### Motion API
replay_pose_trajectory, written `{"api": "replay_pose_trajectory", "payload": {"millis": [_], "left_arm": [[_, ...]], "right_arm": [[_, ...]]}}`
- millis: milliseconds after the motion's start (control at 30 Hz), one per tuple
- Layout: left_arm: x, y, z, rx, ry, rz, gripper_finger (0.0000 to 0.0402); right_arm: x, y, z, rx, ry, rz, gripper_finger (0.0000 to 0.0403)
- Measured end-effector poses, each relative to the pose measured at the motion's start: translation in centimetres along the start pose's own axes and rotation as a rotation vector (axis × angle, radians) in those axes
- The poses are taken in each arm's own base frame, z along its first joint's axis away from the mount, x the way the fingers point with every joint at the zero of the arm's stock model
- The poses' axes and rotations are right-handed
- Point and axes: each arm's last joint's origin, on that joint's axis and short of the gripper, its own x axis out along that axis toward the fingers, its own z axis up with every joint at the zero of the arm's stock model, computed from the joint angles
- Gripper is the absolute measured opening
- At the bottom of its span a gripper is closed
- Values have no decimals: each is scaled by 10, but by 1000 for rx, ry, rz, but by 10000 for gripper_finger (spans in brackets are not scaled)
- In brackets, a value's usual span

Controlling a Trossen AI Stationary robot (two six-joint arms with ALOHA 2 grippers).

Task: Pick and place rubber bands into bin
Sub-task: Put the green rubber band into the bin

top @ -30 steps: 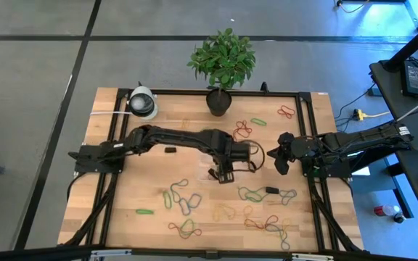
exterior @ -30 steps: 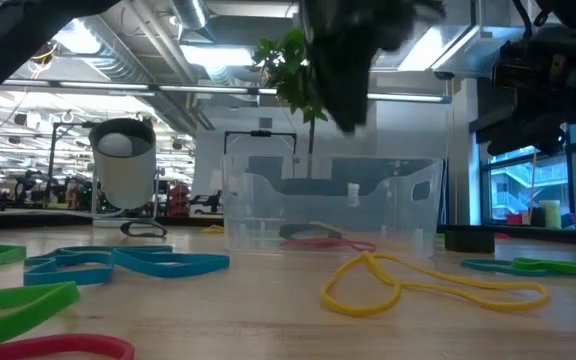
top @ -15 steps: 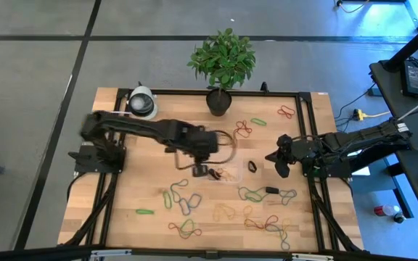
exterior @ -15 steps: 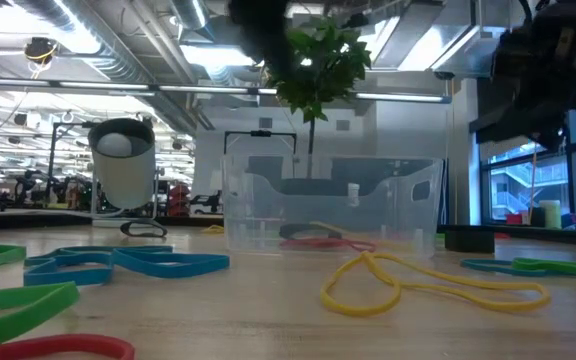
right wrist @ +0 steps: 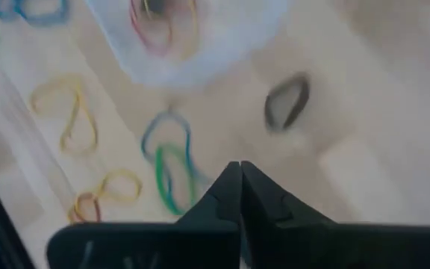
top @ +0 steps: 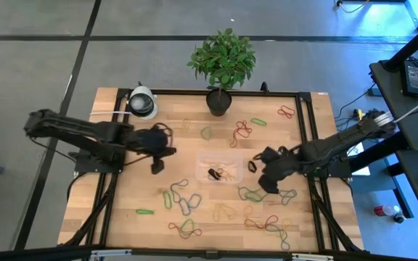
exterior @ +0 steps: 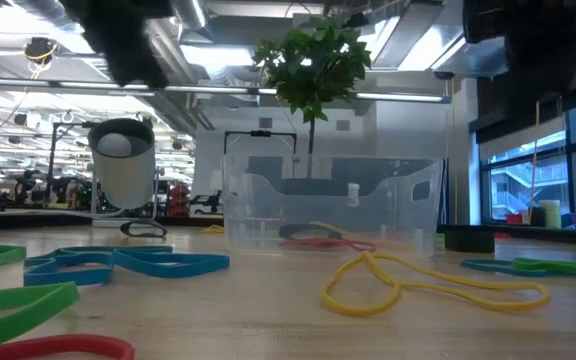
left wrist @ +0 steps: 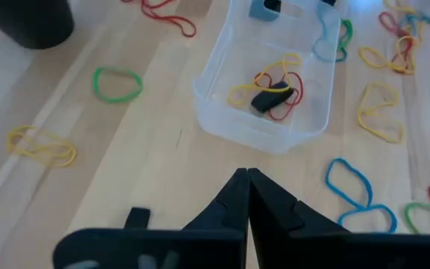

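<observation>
The left pincer (top: 156, 166) hovers with its fingers pressed together and empty, well to the left of the clear bin (top: 219, 169). The right pincer (top: 264, 183), also pressed together and empty, hangs just right of the bin, beside a black rubber band (top: 252, 166) on the desk (top: 122, 203). Yellow and red rubber bands (left wrist: 269, 86) and a small black block lie inside the bin.

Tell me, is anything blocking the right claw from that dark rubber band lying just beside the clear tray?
Nothing visible does. The right gripper, shut and empty, is close to the dark rubber band, which lies on bare wood just right of the clear bin. Only open table shows between band and bin.
</observation>
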Motion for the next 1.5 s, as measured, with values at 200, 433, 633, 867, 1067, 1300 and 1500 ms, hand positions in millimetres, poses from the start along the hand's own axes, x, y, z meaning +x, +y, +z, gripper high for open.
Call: {"api": "replay_pose_trajectory", "payload": {"millis": [200, 433, 633, 867, 1067, 1300, 1500], "left_arm": [[-18, 9, -16, 3, -70, -29, 1], [-25, 15, -27, 108, -74, -29, 2], [-26, 15, -28, 126, -63, -55, 2], [-26, 13, -29, 126, -43, -105, 2], [-26, 13, -29, 118, -41, -110, 2], [-26, 12, -30, 118, -33, -134, 2], [-26, 12, -29, 111, -35, -135, 2]], "right_arm": [[31, 24, -12, 121, 159, -96, 36], [74, 41, -24, 226, 263, -159, 95], [106, 52, -28, 279, 282, -155, 126], [126, 51, -33, 320, 317, -232, 122], [126, 52, -37, 316, 331, -229, 32], [83, 68, -32, 354, 352, -222, 3], [26, 90, -6, 354, 240, -285, 2]]}}
